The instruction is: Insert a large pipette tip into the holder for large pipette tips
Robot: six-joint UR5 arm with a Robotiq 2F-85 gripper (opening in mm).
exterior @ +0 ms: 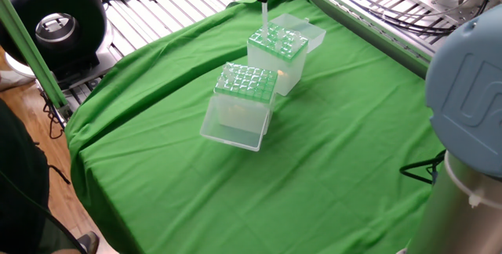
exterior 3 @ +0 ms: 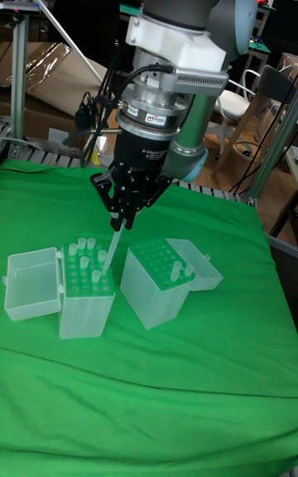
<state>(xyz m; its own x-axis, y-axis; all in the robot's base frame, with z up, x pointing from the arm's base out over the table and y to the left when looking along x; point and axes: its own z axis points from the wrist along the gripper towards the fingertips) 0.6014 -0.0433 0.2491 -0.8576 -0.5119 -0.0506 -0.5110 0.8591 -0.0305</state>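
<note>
Gripper (exterior 3: pixel 120 224) clamped on top end of large pipette tip (exterior 3: pixel 110 250), long axis near vertical w/ slight tilt, narrow end down. Hangs straight below the pincer, so approach is a plain downward push. Alignment unclear. In fixed view, tip (exterior: pixel 265 15) lower end shows near far-left rim of holder for large pipette tips (exterior: pixel 274 62). In tall view, seems at the pale tip-filled box (exterior 3: pixel 83 311), the same holder, w/ other box just beside to the right. Can't tell if already in a hole in the green grid or if a small sideways shift or lowering is still needed. Holder lid (exterior 3: pixel 199 272) hinged open away from the pincer, not in the way. Boxes close together, so little margin sideways; plenty of open cloth (exterior 3: pixel 165 394) around otherwise.
</note>
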